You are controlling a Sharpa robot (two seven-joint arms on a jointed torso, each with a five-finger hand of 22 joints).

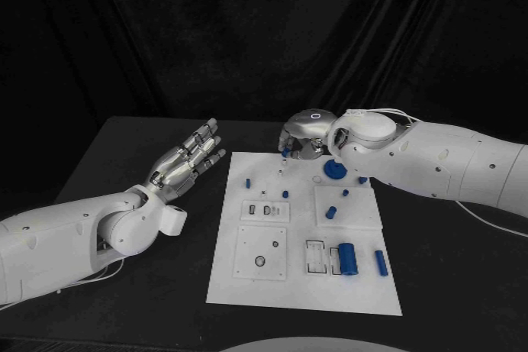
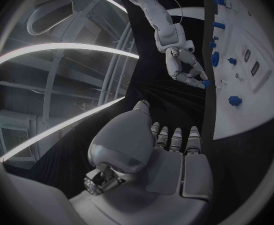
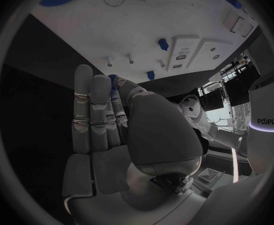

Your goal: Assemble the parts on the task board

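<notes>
In the head view the right hand (image 1: 306, 138) is hovering at the task board's (image 1: 303, 291) far edge, pinching a small blue part (image 1: 287, 148) between its fingers; a loose pinch risks dropping it among the pegs just beneath. In the left wrist view the left hand (image 2: 171, 157) is hovering released, fingers straight, beside the board. In the right wrist view the blue part (image 3: 116, 80) is peeking out at the fingertips, so misalignment would be hard to catch.

Dim, dark backdrop, perhaps slightly blurred
</notes>
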